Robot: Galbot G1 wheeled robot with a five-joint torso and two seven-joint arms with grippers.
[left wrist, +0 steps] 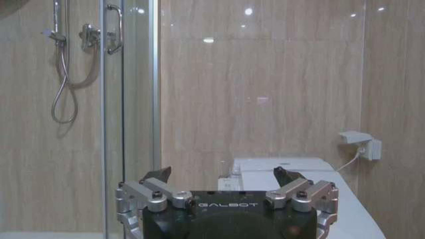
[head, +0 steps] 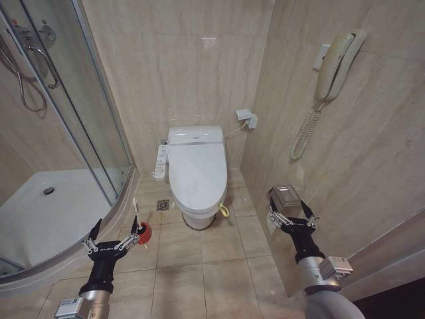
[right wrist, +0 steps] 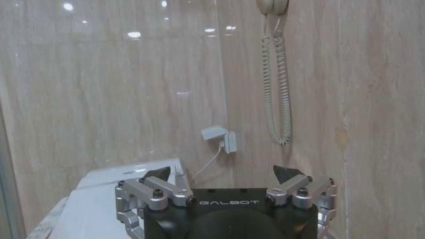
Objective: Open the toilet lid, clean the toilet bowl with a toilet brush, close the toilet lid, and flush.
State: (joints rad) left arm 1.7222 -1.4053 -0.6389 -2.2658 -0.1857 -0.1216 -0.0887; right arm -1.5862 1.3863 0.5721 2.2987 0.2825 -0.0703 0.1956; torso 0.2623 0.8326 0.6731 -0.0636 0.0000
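Observation:
The toilet lid [head: 196, 169] lies shut over the toilet bowl, whose white base [head: 198, 218] stands against the back wall. A yellow-green strap loop [head: 224, 211] hangs at the lid's front rim, and a white button panel [head: 161, 161] sits on the toilet's left side. The toilet brush handle [head: 135, 203] stands in a red cup holder [head: 143, 231] on the floor, left of the toilet. My left gripper [head: 117, 224] [left wrist: 222, 173] is open, low and just left of the red cup. On the right, near the wall, my right gripper [head: 287, 203] [right wrist: 222, 172] is open and holds nothing.
A curved glass shower enclosure [head: 86, 133] with a white tray [head: 40, 212] fills the left. The right wall carries a phone [head: 335, 66] with a coiled cord, and a metal box [head: 285, 195] low down. A socket [head: 247, 119] is behind the toilet and a floor drain [head: 163, 205] beside it.

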